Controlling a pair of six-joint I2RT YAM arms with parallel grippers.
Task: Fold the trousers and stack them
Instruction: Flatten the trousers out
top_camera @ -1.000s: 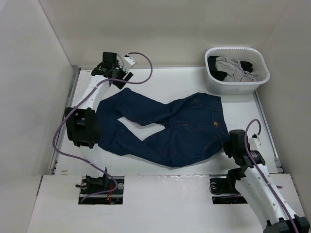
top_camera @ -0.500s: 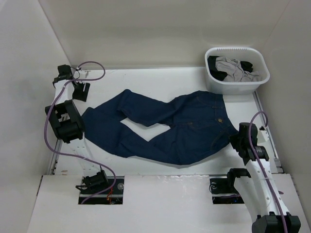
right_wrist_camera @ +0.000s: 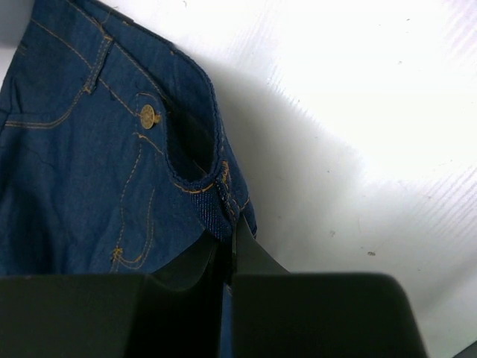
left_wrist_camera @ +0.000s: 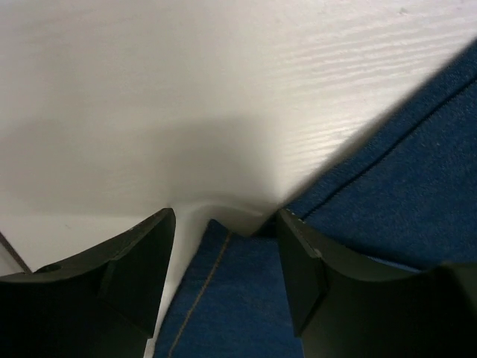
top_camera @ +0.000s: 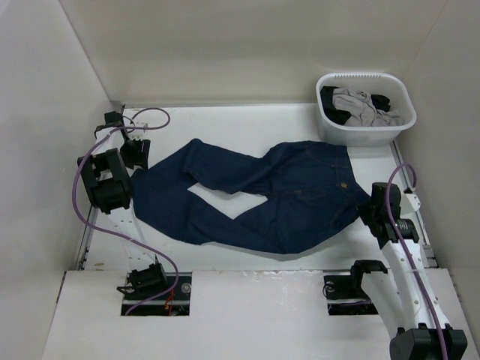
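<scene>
The dark navy trousers (top_camera: 262, 195) lie spread on the white table, with the legs pointing left and the waistband to the right. My left gripper (top_camera: 137, 154) is low at the far left, at the hem of a leg. In the left wrist view its jaws (left_wrist_camera: 226, 218) stand apart astride that hem (left_wrist_camera: 223, 291), with a strip of bare table showing beside the left finger (left_wrist_camera: 134, 261). My right gripper (top_camera: 373, 212) is at the right end of the trousers. In the right wrist view it (right_wrist_camera: 232, 233) is pinched shut on the waistband edge (right_wrist_camera: 216, 201), near the brass button (right_wrist_camera: 147, 115).
A white basket (top_camera: 365, 136) holding grey and black garments (top_camera: 360, 105) stands at the back right corner. White walls close in the table on the left, back and right. The left arm's purple cable (top_camera: 82, 187) loops along the left edge.
My left arm swung from the back of the table to the left side and came down over the leg hem, its jaws narrowing. My right gripper pulled the waistband slightly right.
</scene>
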